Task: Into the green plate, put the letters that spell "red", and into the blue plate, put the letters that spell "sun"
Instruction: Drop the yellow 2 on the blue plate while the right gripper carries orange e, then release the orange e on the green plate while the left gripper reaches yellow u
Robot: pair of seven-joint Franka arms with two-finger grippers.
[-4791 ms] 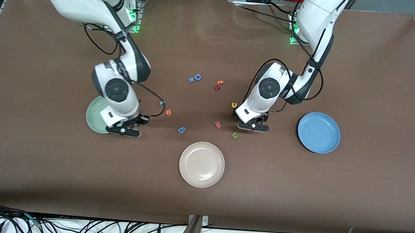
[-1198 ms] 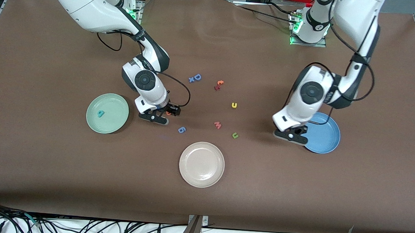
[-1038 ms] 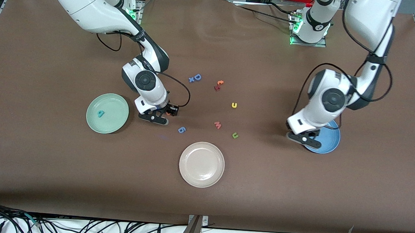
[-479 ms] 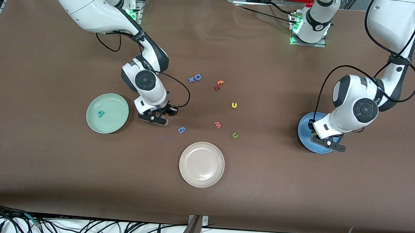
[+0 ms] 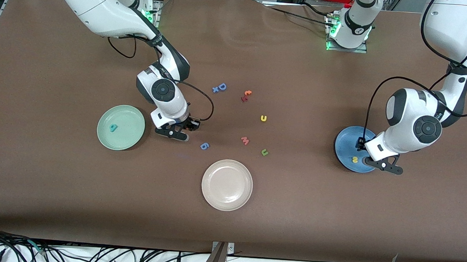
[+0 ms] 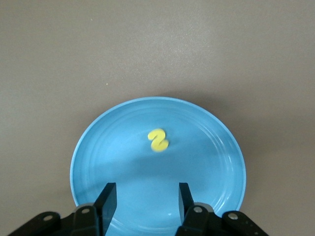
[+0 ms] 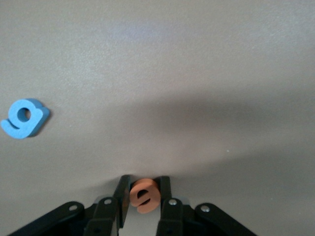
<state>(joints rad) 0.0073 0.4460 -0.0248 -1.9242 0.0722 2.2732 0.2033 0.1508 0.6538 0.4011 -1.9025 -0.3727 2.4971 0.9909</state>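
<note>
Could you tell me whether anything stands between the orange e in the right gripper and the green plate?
Nothing visible does. The right gripper is shut on the orange e right beside the green plate, with only bare table between them. In the plate lies just the teal d.

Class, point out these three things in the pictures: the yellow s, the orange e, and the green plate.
yellow s (image 6: pixel 158 140), left wrist view, middle of the letter, lying in the blue plate.
orange e (image 7: pixel 143 195), right wrist view, its face between the fingers.
green plate (image 5: pixel 131 131), front view, bare floor beside the teal letter.
</note>
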